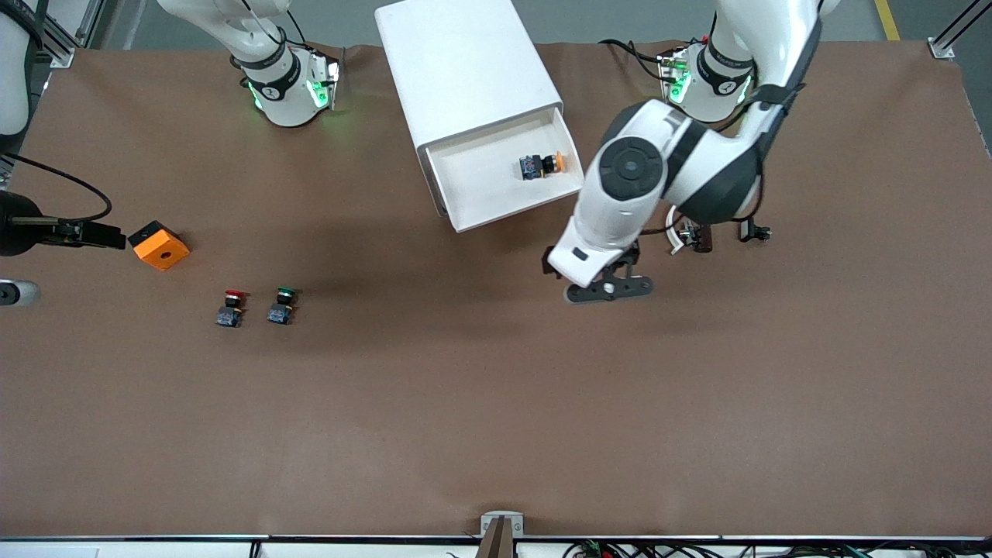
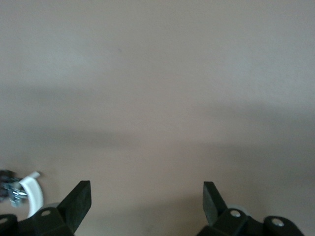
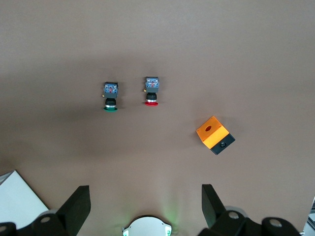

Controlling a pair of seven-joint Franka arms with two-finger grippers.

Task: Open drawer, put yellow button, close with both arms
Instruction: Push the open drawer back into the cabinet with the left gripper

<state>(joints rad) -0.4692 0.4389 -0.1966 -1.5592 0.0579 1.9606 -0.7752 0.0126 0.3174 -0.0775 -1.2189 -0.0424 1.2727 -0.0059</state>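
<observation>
Brown table (image 1: 496,403): white cabinet (image 1: 465,62), orange box (image 1: 159,245), red-capped button (image 1: 231,308), green-capped button (image 1: 282,305).

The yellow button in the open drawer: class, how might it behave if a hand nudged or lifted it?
The yellow button lies on its side in the drawer, and its round cap would probably let it roll a little. Being small, it likely weighs little and slides easily on the smooth white tray floor. Its hard, blocky base should give stiff, flat faces to pinch.

cabinet (image 1: 465,70): top cut by frame edge | lower drawer fronts hidden
</observation>
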